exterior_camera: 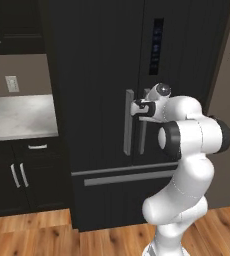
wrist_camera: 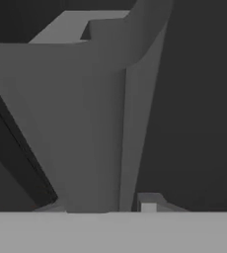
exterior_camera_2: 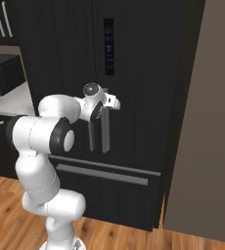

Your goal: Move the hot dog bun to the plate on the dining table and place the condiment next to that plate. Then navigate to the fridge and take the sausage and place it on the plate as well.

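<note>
So on the far left a marble counter (exterior_camera: 19,116) is sitting over black cabinets (exterior_camera: 17,175), with a dark appliance (exterior_camera_2: 2,73) poking in at the edge of the right base view. Moving right, the fridge (exterior_camera: 102,60) is standing there with both doors shut. The gripper (exterior_camera: 137,108) is pressing right up at the right door's grey handle (wrist_camera: 93,128), fingers looking clamped on it. A tan wall (exterior_camera_2: 207,122) is flanking the far right.
</note>
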You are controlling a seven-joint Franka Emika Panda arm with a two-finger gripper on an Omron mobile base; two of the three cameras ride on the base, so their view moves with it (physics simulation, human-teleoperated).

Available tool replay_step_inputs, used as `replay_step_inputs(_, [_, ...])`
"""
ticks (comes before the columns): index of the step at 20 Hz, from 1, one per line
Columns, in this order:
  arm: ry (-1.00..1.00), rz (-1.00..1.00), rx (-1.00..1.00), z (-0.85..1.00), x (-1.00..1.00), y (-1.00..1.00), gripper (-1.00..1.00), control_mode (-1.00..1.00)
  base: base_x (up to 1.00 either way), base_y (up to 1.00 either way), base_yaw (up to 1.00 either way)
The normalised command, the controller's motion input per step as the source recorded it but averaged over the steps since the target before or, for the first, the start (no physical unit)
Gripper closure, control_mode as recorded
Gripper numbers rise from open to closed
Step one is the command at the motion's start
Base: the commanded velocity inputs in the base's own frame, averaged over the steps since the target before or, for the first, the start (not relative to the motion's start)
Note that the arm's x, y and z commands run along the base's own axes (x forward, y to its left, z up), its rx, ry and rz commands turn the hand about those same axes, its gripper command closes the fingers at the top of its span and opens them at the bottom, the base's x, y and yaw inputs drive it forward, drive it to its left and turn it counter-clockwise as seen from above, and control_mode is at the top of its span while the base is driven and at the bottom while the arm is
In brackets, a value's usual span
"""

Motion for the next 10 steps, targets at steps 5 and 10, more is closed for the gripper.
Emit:
replay_step_inputs(5, [-0.02,-0.01,0.0,-0.11,-0.23,0.0,1.0,-1.0,0.0,0.0,0.0])
replay_step_inputs(10, [-0.09,-0.18,0.02,0.0,-0.96,-0.07,1.0,-1.0,0.0,0.0,0.0])
